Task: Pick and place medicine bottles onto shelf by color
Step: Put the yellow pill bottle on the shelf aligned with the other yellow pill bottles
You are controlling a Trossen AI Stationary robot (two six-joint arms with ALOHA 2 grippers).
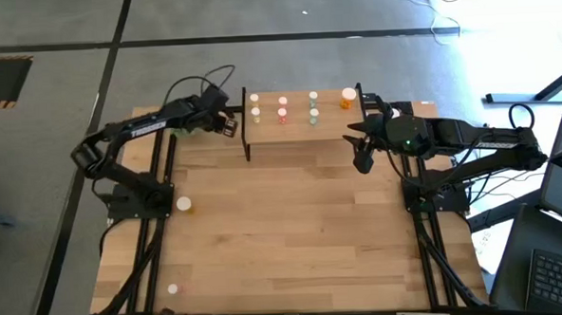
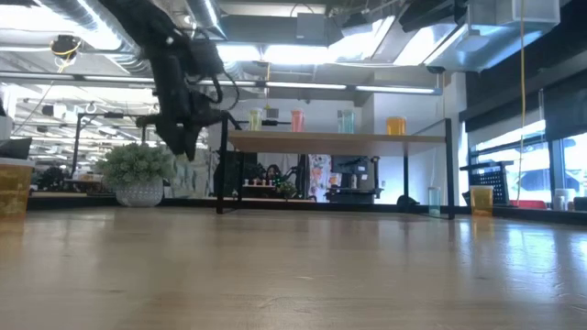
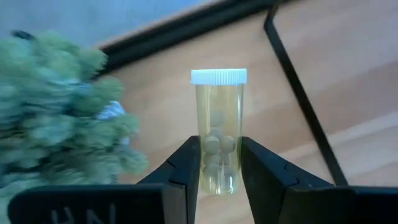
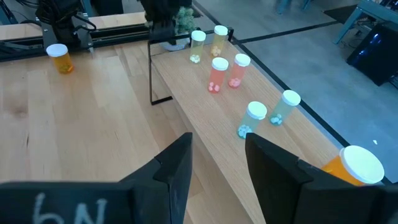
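Note:
The shelf (image 1: 303, 128) stands at the table's far middle. On it stand yellowish (image 1: 255, 105), pink (image 1: 283, 109) and green (image 1: 314, 106) bottles in pairs, and one orange bottle (image 1: 348, 98). My left gripper (image 1: 227, 125) is by the shelf's left end, at about shelf height (image 2: 182, 137), shut on a yellowish bottle (image 3: 217, 130) with a white cap. My right gripper (image 1: 362, 160) is open and empty in front of the shelf's right end, and its wrist view (image 4: 217, 165) looks along the shelf's bottles. My left gripper pinches the lower part of the yellowish bottle's body (image 3: 217, 168) between its two fingers (image 3: 186, 168). The bottle reaches forward past the fingertips, its white cap (image 3: 218, 76) at the end away from the wrist. It is lifted clear of the table.
A green spiky plant in a pot (image 2: 138, 174) stands at the far left beside my left gripper (image 3: 56, 118). An orange bottle (image 1: 183, 205) stands on the table's left side, and a small bottle (image 1: 173, 289) near the front left. The shelf's black leg (image 3: 305, 106) is close by.

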